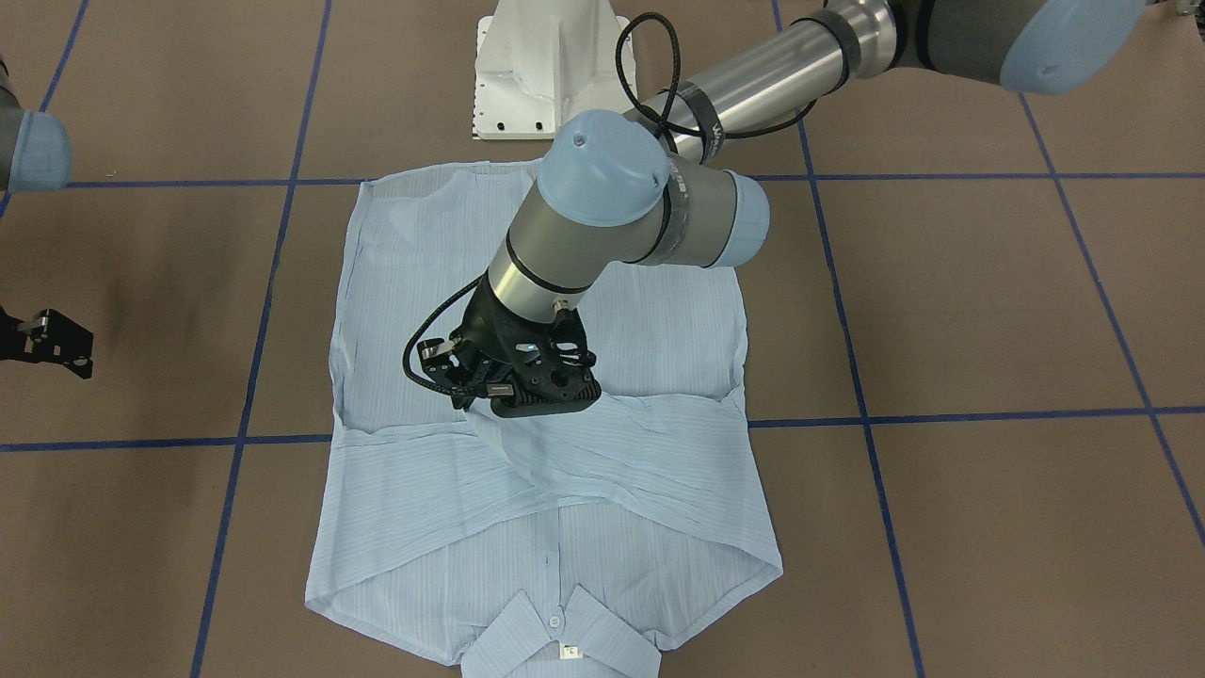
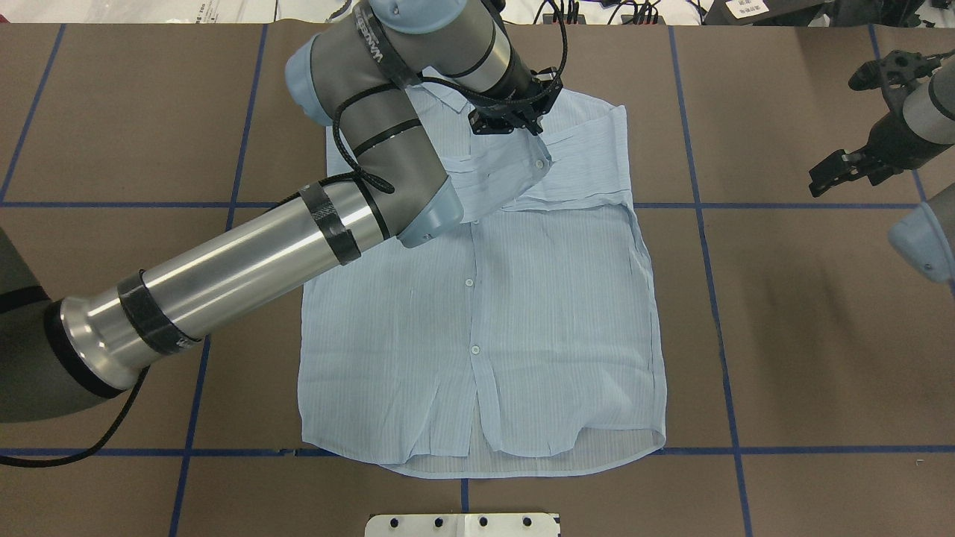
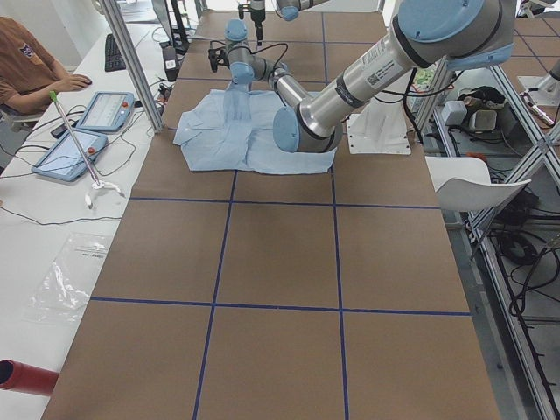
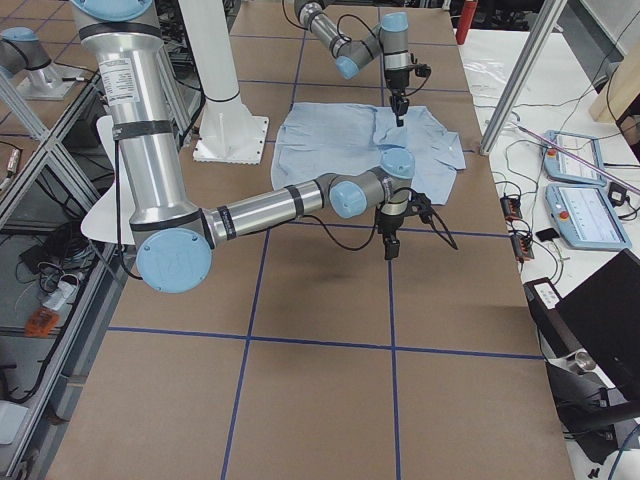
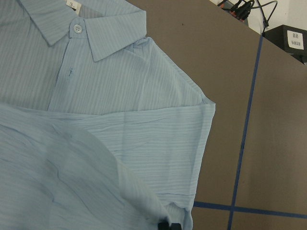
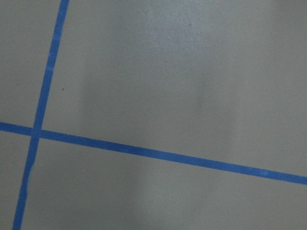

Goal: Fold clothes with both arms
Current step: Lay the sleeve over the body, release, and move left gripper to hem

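Observation:
The light-blue striped shirt point(image 1: 650, 320) lies flat, front up, on the brown table, collar point(image 1: 565, 631) and white neck tag point(image 1: 568, 650) towards the operators' side. Both sleeves are folded across the chest. My left gripper point(image 1: 508, 400) stands over the upper chest, shut on the folded sleeve's fabric; the overhead view point(image 2: 526, 127) and the left wrist view point(image 5: 168, 225) show it too, with cloth rising to the fingertips. My right gripper point(image 2: 828, 177) hovers off the shirt over bare table, looks open and holds nothing. The right wrist view shows only table and blue tape.
The white pedestal point(image 1: 537, 66) stands at the shirt's hem end. Blue tape lines point(image 2: 701, 205) grid the table. Tablets point(image 3: 105, 109) and a seated operator point(image 3: 26, 61) are beyond the far edge. My left forearm point(image 2: 239, 268) crosses the shirt's left side.

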`<state>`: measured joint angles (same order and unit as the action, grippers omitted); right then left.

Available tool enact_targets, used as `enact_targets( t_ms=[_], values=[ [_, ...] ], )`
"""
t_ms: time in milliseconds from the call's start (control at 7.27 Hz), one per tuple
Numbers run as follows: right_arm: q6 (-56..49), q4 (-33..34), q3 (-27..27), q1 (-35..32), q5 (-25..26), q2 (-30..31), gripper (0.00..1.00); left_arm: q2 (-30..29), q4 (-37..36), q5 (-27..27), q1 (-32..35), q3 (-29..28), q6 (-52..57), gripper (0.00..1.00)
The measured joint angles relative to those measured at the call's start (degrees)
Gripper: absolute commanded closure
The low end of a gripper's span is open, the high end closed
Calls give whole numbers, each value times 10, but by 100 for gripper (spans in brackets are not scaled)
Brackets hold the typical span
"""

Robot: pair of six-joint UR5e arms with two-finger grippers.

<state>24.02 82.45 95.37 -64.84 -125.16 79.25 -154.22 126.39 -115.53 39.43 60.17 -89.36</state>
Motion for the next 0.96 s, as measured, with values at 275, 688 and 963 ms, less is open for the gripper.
enact_targets(
  t_ms=[275,688,963],
  values=[
    [0,-1,-7,1,0,-4,0,-12,34,65,-65,-25,-24,1],
    [1,-1,-8,1,-3,-5,0,-8,81,87,-93,-31,-45,0],
    [8,-3,-6,1,-4,-5,0,11,82,87,-89,-23,-43,0]
  ],
)
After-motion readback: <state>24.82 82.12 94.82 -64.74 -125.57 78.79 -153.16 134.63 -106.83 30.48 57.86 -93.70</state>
